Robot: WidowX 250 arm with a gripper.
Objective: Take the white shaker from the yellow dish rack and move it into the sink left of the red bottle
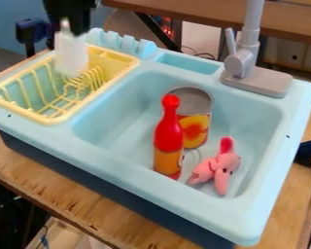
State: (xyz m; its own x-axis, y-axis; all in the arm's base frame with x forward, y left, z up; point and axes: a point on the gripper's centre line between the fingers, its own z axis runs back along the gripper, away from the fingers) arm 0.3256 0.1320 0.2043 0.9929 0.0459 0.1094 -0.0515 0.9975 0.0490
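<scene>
White bottle (71,57) is hanging roughly upright in the camera view's upper left, over the yellow rack (62,118) that is sitting on the far-left part of the blue sink (252,214). The tool (66,23) is closing narrowly around its slim top, apparently gripping it there, with the wider body pointing down; whether the base is touching the rack, I cannot tell. The rack's thin pegs (87,82) are rising close beside the base, and the scalloped holder (122,44) is running along the sink's back edge, just behind. In the basin, the red bottle (168,141) is standing upright in front of the can (196,130), partly covering it, and the pink toy (219,168) is lying near both. The grey tap (249,65) is rising from the back rim, well apart from the tool, and the wooden worktop (74,197) is carrying the whole sink. Handling the white bottle well is calling for a firm, even hold, since gripping only the slim top is leaving the heavier-looking body prone to swinging or tilting. Keeping it plumb matters most beside the pegs, where a leaning base could be catching and twisting out of the grip. Any travel over the rack's rim calls for enough height, any lowering for a slow pace, and letting go for a base that is resting flat.
</scene>
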